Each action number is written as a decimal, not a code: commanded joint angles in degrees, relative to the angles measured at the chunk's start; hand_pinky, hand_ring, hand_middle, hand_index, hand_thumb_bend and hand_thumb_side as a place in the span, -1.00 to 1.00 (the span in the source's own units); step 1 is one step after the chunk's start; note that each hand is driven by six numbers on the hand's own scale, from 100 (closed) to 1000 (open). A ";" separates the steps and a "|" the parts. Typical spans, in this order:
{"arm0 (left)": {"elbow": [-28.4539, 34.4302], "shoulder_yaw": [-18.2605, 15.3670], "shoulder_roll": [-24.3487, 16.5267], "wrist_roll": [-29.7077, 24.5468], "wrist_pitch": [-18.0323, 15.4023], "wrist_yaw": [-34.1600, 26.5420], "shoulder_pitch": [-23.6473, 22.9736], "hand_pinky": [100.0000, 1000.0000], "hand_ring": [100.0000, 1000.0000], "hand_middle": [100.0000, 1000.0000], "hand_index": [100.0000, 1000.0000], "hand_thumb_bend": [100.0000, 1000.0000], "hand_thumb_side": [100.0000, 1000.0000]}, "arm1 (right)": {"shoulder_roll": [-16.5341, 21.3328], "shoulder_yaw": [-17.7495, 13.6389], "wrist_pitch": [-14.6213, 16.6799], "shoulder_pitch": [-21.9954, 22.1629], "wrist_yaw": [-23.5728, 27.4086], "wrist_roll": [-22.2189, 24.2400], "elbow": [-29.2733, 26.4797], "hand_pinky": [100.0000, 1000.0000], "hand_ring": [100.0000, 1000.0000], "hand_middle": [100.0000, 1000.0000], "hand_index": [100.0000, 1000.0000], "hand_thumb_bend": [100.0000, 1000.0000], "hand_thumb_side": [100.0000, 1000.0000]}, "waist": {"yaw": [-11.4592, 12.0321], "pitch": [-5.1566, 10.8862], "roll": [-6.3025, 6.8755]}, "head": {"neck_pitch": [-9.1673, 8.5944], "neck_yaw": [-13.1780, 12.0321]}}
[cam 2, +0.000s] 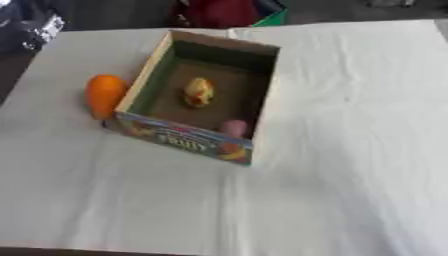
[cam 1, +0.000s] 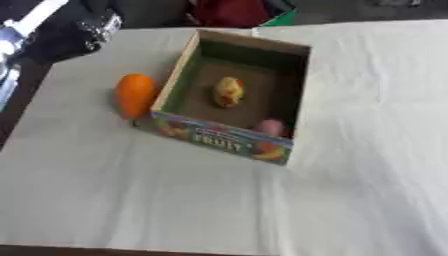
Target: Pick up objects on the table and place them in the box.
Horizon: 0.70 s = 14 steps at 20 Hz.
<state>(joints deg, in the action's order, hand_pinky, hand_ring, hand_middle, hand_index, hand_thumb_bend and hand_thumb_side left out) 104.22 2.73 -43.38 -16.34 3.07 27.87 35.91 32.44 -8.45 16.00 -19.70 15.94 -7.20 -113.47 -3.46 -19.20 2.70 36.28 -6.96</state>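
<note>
Box (cam 1: 229, 141) of cardboard sits on the white tablecloth (cam 1: 131, 200), a little left of the middle, turned slightly askew so its printed front wall, with fruit pictures and lettering, faces me. Its top is open. Inside, tucked into the near right corner against that front wall, lies a small pink rounded thing (cam 1: 270, 127); I cannot make out what it is. Further in, near the middle of the brown floor, lies a yellow fruit-shaped piece with a reddish patch (cam 1: 228, 92), apart from the walls.

Outside, just beside the left wall of the box, a round orange fruit lies on the cloth; whether it touches the cardboard I cannot tell.

Beyond that, at the far left corner, my left hand (cam 1: 98, 26) shows as a dark shape with silver parts over the table's edge, well apart from the box. I cannot tell how its fingers are set. My right hand does not appear in either view.
</note>
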 commanded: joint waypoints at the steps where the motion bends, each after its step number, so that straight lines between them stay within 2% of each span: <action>1: 1.07 -2.08 -2.97 0.87 0.49 0.16 -0.55 0.19 0.57 0.48 0.80 -1.00 0.84 | 1.52 -0.55 0.10 -0.63 -0.31 0.12 -1.12 0.40 1.00 -0.03 0.42 -1.00 0.30 | 0.14 0.82 -0.16 | 0.30 -0.80; 5: 0.53 -2.29 -3.70 0.94 -0.22 0.88 -1.26 0.18 0.58 0.50 0.81 -1.00 0.76 | 1.44 -0.64 0.09 -0.46 -0.59 0.09 -1.12 0.40 1.00 -0.03 0.42 -1.00 0.30 | 0.08 0.58 -0.23 | 0.06 -0.95; 8: -0.37 -1.76 -4.55 -0.62 -2.97 1.90 -1.33 0.18 0.61 0.51 0.82 -1.00 0.94 | 1.42 -0.68 0.10 -0.36 -0.77 0.03 -1.12 0.40 1.00 -0.03 0.42 -1.00 0.30 | -0.09 0.45 -0.26 | -0.19 -1.00; 9: -0.72 -1.55 -4.87 -1.25 -4.61 2.24 -1.35 0.18 0.62 0.51 0.82 -1.00 0.96 | 1.41 -0.69 0.09 -0.33 -0.81 0.01 -1.12 0.40 1.00 -0.03 0.42 -1.00 0.30 | -0.13 0.43 -0.25 | -0.23 -1.00; 11: -1.76 -1.13 -5.76 -1.96 -9.56 3.01 -1.12 0.17 0.63 0.51 0.82 -0.88 0.99 | 1.40 -0.68 0.05 -0.29 -0.90 0.00 -1.12 0.40 1.00 -0.03 0.42 -1.00 0.29 | -0.25 0.40 -0.20 | -0.34 -0.97; 12: -2.77 -1.02 -6.20 -2.12 -12.24 3.62 -0.92 0.16 0.64 0.53 0.82 -0.74 1.00 | 1.39 -0.64 0.03 -0.29 -0.93 0.03 -1.12 0.40 1.00 -0.04 0.42 -1.00 0.28 | -0.32 0.39 -0.16 | -0.42 -0.98; 13: -4.08 -0.92 -6.64 -2.28 -15.01 4.39 -0.68 0.16 0.64 0.53 0.82 -0.72 1.00 | 1.37 -0.60 0.00 -0.29 -0.96 0.08 -1.12 0.40 1.00 -0.04 0.42 -1.00 0.28 | -0.40 0.38 -0.14 | -0.48 -0.99; 14: -5.33 -0.76 -7.14 -2.45 -17.80 5.37 -0.41 0.16 0.66 0.55 0.84 -0.59 1.00 | 1.38 -0.57 -0.01 -0.28 -1.00 0.13 -1.12 0.40 1.00 -0.04 0.42 -1.00 0.28 | -0.48 0.36 -0.12 | -0.55 -0.99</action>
<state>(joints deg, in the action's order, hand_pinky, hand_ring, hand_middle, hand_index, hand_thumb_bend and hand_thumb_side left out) 99.63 2.30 -47.73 -18.61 -11.75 32.30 34.57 32.44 -8.47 15.98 -19.63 15.67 -7.16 -113.47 -3.92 -19.80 2.70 36.17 -7.76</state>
